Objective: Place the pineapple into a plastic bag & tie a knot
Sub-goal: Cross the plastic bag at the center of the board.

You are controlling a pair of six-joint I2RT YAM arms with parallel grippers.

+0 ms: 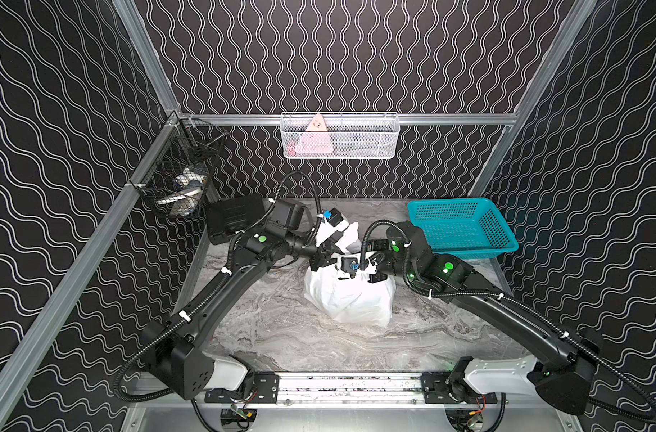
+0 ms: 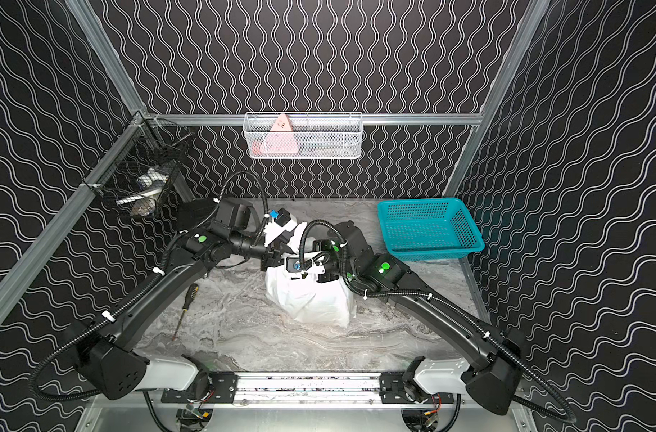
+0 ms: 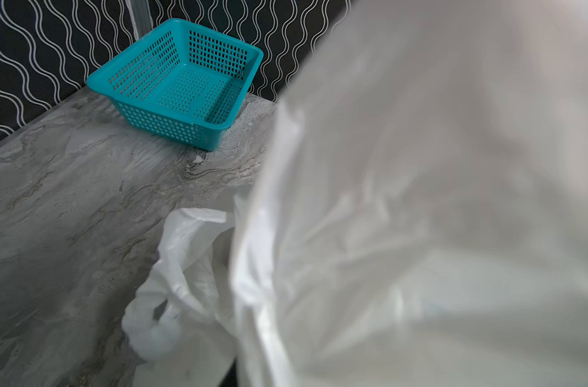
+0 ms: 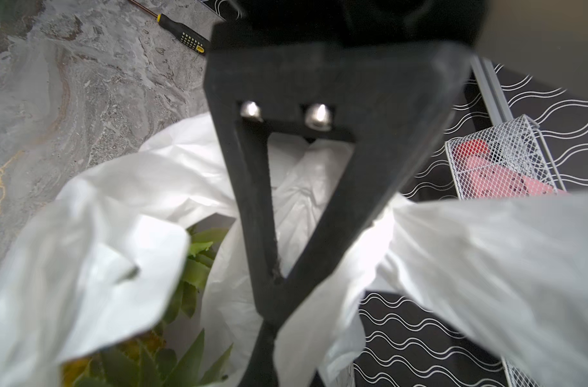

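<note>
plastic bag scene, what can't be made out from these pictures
- pineapple: only leaves and a bit of the body show, right wrist view; plastic bag hides the rest.
- left gripper: what it grips is hidden under the right gripper and its camera in both top views; blurred bag fills left wrist view.
- knot: whether one exists; right gripper blocks the bag's top in right wrist view.

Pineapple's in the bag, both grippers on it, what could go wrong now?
The pineapple's stiff green leaves poke into the open mouth of the thin white plastic bag; pulling handles across could snag or tear it.
The right gripper pinches only thin film, which might slip out.
The black-and-yellow screwdriver beside the left arm could get knocked.
</note>
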